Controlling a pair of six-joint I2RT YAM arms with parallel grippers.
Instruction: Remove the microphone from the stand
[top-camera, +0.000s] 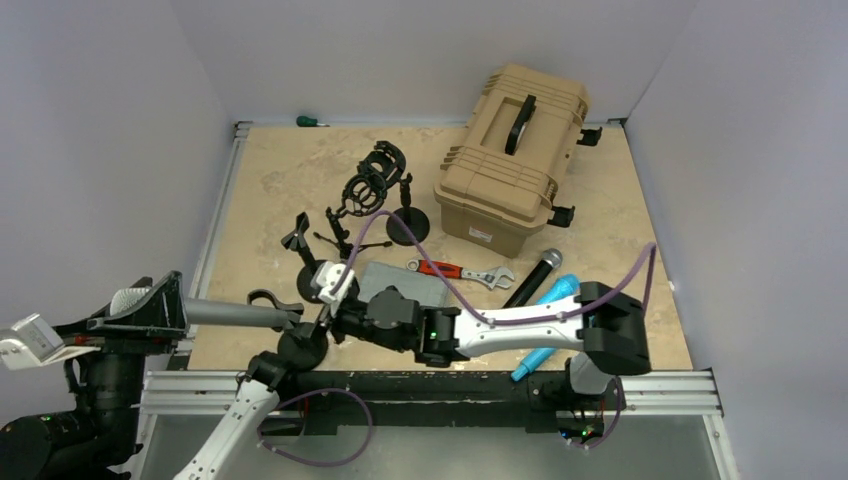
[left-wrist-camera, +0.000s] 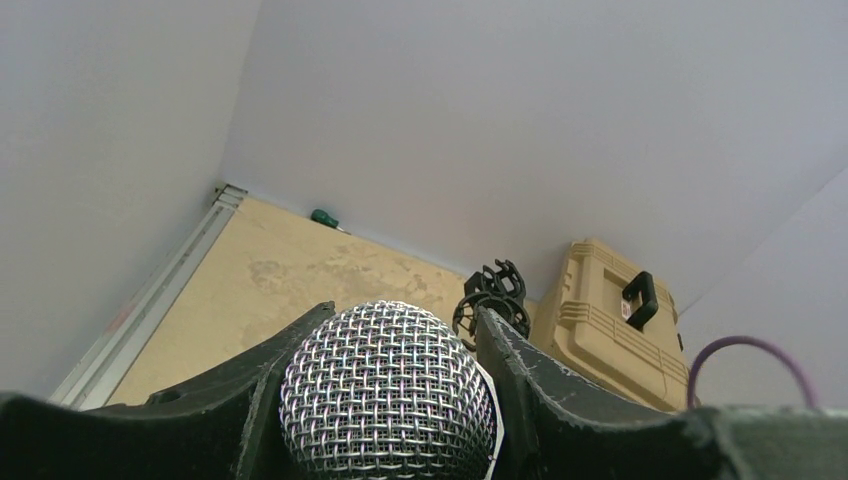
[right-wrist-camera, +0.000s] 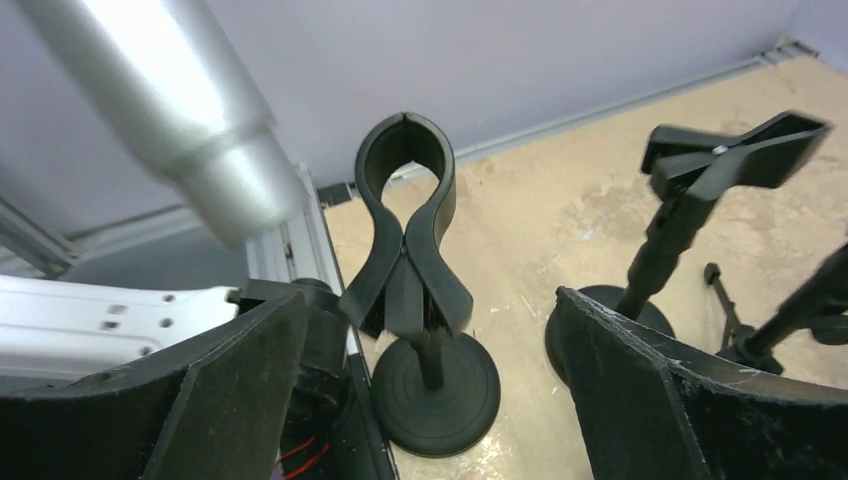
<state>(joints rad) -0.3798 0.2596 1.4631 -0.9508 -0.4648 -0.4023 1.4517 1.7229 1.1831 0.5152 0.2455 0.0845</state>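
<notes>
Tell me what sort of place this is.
Probably a robot lab test cell: a tabletop boxed in by plain walls, an aluminium rail along its near edge, and staged props such as microphone stands and a tan case.

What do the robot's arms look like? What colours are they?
The left arm and right arm are white tubes joined by chunky black joints. A purple cable loops along each one. The right arm has a small green light. The fingers are black, flat and wedge-shaped, with scuffed edges.
</notes>
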